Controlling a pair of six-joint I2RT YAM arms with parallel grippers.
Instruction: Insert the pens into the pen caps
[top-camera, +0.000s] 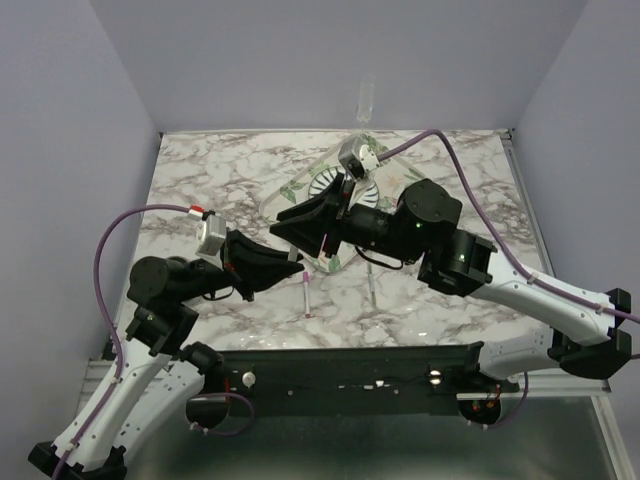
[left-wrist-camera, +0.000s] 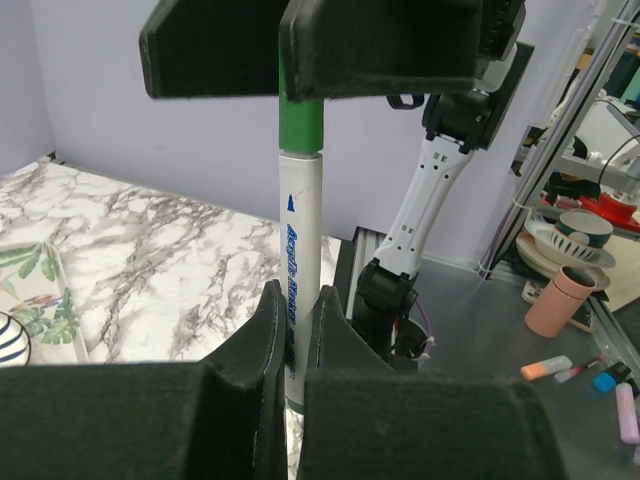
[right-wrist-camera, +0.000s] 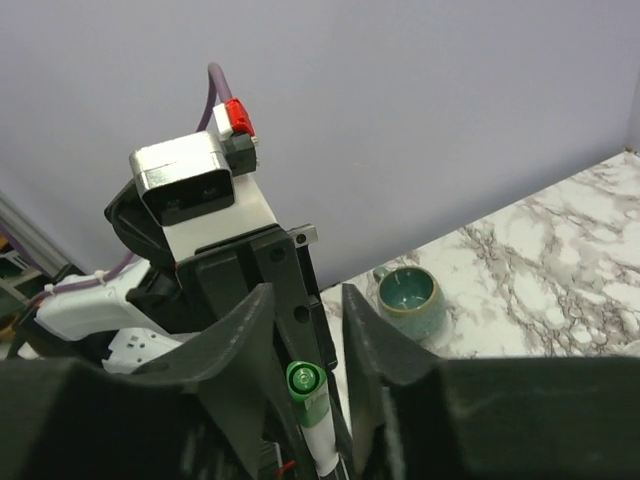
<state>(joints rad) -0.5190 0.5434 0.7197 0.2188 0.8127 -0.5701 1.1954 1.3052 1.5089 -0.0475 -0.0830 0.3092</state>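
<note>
Left end effector (left-wrist-camera: 295, 310): jaws narrow, clamped on the lower barrel of a white pen (left-wrist-camera: 303, 250) with blue lettering. The pen stands upright from between the fingertips, crosswise to the fingers. A green cap (left-wrist-camera: 300, 125) sits on the far end of the pen, meeting the white barrel with no gap visible. Off to the left of this end effector, in its wrist view, a corner of a leaf-patterned tray (left-wrist-camera: 30, 285) lies on the marbled surface (top-camera: 200, 190). From above, a loose pink-tipped pen (top-camera: 305, 295) lies flat on the surface just past and below the left fingertips, touching neither arm. Right end effector (right-wrist-camera: 307, 300): it faces the left one head-on, fingers set either side of the green cap, whose round end shows between them in the right wrist view. Jaws are narrowly apart, and a sliver of space shows on the cap's right flank. I cannot tell whether the pads press on the cap. Beyond the right fingers stands the left wrist camera housing (right-wrist-camera: 190, 190), close in. To the right of those fingers a teal mug (right-wrist-camera: 408, 300) stands upright on the surface, apart from the pen.
</note>
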